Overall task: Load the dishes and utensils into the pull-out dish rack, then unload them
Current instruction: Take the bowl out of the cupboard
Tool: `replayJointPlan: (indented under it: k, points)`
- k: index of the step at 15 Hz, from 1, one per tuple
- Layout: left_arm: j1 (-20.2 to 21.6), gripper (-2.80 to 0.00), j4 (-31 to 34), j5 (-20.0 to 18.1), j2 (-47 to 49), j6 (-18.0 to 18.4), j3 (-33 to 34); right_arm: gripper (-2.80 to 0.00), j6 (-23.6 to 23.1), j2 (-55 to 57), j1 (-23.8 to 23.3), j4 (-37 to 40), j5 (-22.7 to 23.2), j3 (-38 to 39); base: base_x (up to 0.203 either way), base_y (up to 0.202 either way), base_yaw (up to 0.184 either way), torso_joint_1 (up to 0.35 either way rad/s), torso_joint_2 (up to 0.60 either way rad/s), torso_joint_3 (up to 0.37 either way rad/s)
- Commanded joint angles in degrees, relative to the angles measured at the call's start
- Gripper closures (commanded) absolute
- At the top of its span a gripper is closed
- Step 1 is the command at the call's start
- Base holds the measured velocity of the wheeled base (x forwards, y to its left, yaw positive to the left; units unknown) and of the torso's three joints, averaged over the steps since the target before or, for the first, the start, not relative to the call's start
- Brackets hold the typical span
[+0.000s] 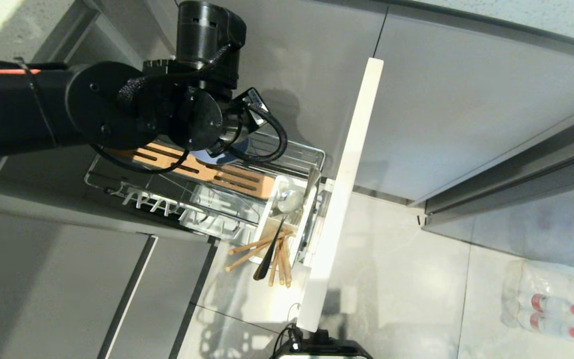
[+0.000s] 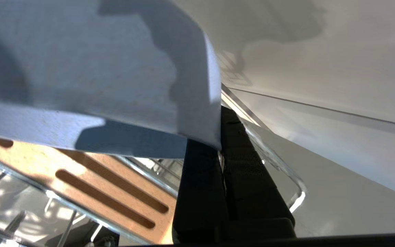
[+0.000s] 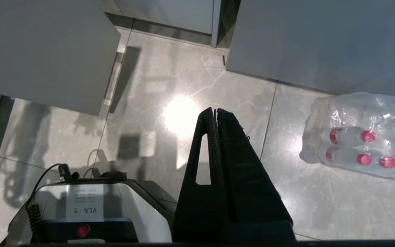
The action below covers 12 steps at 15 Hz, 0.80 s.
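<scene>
Head view: the left arm reaches in from the left over the pull-out dish rack [image 1: 312, 154], and its wrist hides the left gripper [image 1: 227, 149] itself. Only a light-blue sliver of the bowl [image 1: 223, 158] shows just below the wrist, over the slotted wooden bar [image 1: 217, 174]. Farther from the gripper, toward the white front panel [image 1: 342, 199], the white utensil caddy [image 1: 272, 214] holds the spoon [image 1: 287, 199], whose dark handle juts out past the caddy edge, and the wooden chopsticks [image 1: 254, 249], which fan out over the floor. A shrink-wrapped pack of water bottles [image 1: 556, 304] lies well apart on the tiles.

Left wrist view: the two black fingers [image 2: 201, 185] of the left gripper [image 2: 219, 151] are pressed together on the rim of the light-blue bowl [image 2: 91, 75], pinching its edge between them. The bowl spreads away from the fingertips and fills much of the frame. Beyond it on one side lies the slotted wooden bar [image 2: 81, 171]; on the other side of the fingers the chrome rack wire [image 2: 286, 181] curves round.

Right wrist view: the right gripper [image 3: 215, 113] hangs over the floor tiles [image 3: 170, 85] with its fingers pressed together and nothing between them. The robot's base [image 3: 115, 206] sits near it on one side, the water bottles [image 3: 362, 144] well apart on the other
</scene>
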Motion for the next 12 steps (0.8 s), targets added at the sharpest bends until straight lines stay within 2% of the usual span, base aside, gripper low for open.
replayJointPlan:
  k: [1, 6, 10, 12]
  points:
    - [-0.5, 0.00, 0.0, 0.2, -1.7, -0.3, 0.1, 0.00, 0.0, 0.1, 0.0, 0.0, 0.0, 0.0, 0.000, 0.000, 0.000, 0.000, 0.00, 0.000]
    - [-6.5, 0.00, 0.2, 0.7, -11.0, -0.2, 2.6, 0.00, 0.0, 0.0, 0.0, 0.0, 0.0, 0.0, 0.000, 0.000, 0.000, 0.000, 0.00, 0.000]
    - [-13.8, 0.00, 2.3, 1.6, -20.5, 0.1, 3.7, 0.00, 0.0, 0.1, 0.0, 0.0, 0.0, 0.0, 0.000, 0.000, 0.000, 0.000, 0.00, 0.000]
    - [-18.2, 0.00, 3.1, 2.5, -24.7, 2.1, 3.7, 0.00, 0.0, 0.1, 0.0, 0.0, 0.0, 0.0, 0.000, 0.000, 0.000, 0.000, 0.00, 0.000]
